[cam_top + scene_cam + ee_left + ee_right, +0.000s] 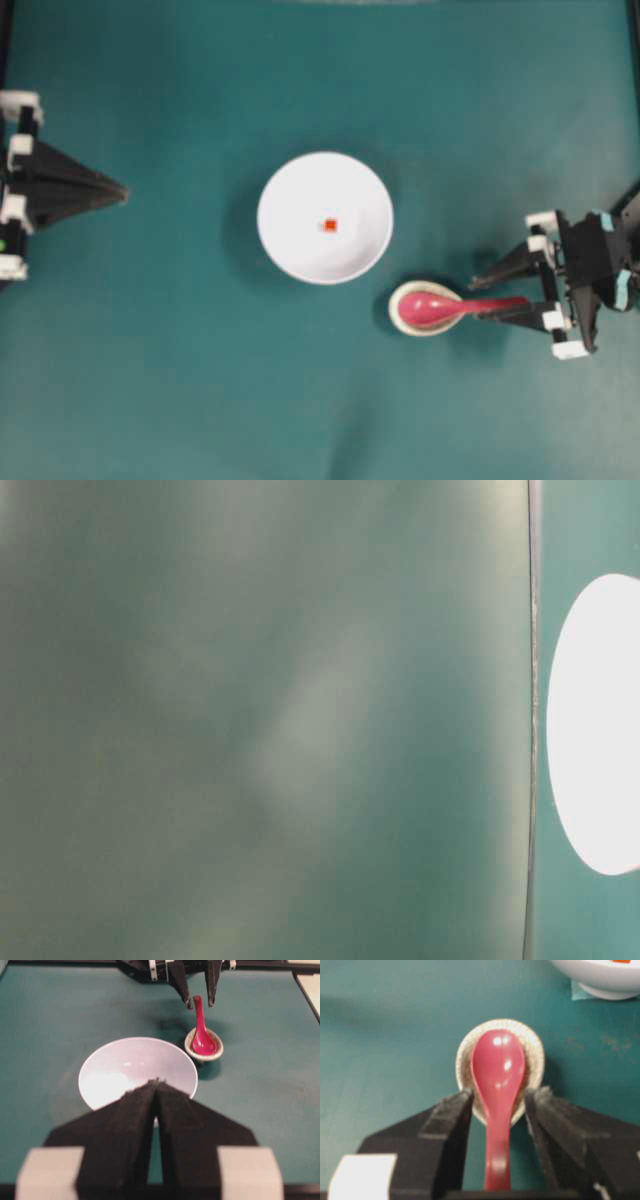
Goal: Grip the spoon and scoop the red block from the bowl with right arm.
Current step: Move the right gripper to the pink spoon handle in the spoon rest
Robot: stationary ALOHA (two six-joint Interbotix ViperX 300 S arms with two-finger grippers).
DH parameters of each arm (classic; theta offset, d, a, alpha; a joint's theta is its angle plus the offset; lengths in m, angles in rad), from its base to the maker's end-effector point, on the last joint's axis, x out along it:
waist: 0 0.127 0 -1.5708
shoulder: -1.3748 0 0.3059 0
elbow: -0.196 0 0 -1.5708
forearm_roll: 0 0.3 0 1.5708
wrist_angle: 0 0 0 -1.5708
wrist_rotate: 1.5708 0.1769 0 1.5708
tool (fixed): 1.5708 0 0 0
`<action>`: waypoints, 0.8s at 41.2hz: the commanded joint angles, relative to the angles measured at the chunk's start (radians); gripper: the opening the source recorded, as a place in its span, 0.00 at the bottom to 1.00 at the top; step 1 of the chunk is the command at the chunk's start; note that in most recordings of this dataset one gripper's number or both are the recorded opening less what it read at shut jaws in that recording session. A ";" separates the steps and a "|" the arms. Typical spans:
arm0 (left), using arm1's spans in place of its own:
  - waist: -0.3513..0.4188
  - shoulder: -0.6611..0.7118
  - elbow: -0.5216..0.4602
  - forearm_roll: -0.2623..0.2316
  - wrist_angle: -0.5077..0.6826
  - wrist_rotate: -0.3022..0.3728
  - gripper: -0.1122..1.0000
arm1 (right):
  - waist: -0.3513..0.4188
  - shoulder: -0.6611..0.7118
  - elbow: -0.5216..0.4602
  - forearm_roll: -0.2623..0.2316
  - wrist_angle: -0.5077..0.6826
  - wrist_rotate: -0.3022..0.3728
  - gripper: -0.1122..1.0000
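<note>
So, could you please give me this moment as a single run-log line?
phase: pre-grasp | right gripper: open, fingers straddling spoon handle | spoon: in spoon rest | red block: in bowl | left gripper: shut

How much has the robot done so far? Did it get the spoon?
Not quite. Done: the right gripper is lined up, open fingers either side of the spoon handle. Left: squeeze, lift it off its little dish, then scoop the red block from the bowl.

The light is even and soft from above. The table-level view is partly blurred. Glare spots shine on the spoon between the right gripper's out-of-focus fingers.
</note>
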 commanded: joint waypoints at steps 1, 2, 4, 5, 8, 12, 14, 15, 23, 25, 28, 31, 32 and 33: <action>-0.002 0.008 -0.032 0.002 0.003 -0.002 0.10 | 0.017 0.015 -0.008 0.008 -0.029 -0.002 0.57; -0.002 0.008 -0.032 0.003 0.003 -0.002 0.10 | 0.018 0.020 -0.006 0.009 -0.031 -0.002 0.57; -0.002 0.008 -0.032 0.002 0.003 -0.002 0.10 | 0.020 0.031 -0.006 0.018 -0.034 -0.002 0.57; 0.000 0.008 -0.032 0.003 0.003 -0.002 0.10 | 0.021 0.035 -0.005 0.021 -0.034 -0.002 0.57; -0.002 0.008 -0.032 0.003 0.003 -0.002 0.10 | 0.021 0.054 -0.005 0.038 -0.034 -0.003 0.57; 0.000 0.008 -0.032 0.002 0.003 0.000 0.10 | 0.031 0.078 -0.006 0.051 -0.035 -0.003 0.57; -0.002 0.008 -0.032 0.003 0.005 0.000 0.10 | 0.038 0.092 -0.009 0.057 -0.035 -0.003 0.57; 0.000 0.008 -0.032 0.003 0.005 0.000 0.10 | 0.043 0.097 -0.009 0.061 -0.035 -0.003 0.57; -0.002 0.008 -0.032 0.002 0.021 0.000 0.10 | 0.072 0.124 -0.018 0.100 -0.037 -0.003 0.57; -0.002 0.008 -0.032 0.003 0.023 0.000 0.10 | 0.074 0.124 -0.018 0.106 -0.037 -0.003 0.57; 0.000 0.008 -0.032 0.003 0.023 0.000 0.10 | 0.074 0.124 -0.017 0.109 -0.037 -0.003 0.57; 0.000 0.008 -0.032 0.002 0.023 0.000 0.10 | 0.074 0.124 -0.015 0.114 -0.037 -0.003 0.57; -0.002 0.008 -0.032 0.003 0.023 0.000 0.10 | 0.074 0.124 -0.015 0.114 -0.037 -0.003 0.57; -0.002 0.008 -0.032 0.002 0.023 0.000 0.10 | 0.074 0.124 -0.015 0.114 -0.037 -0.003 0.57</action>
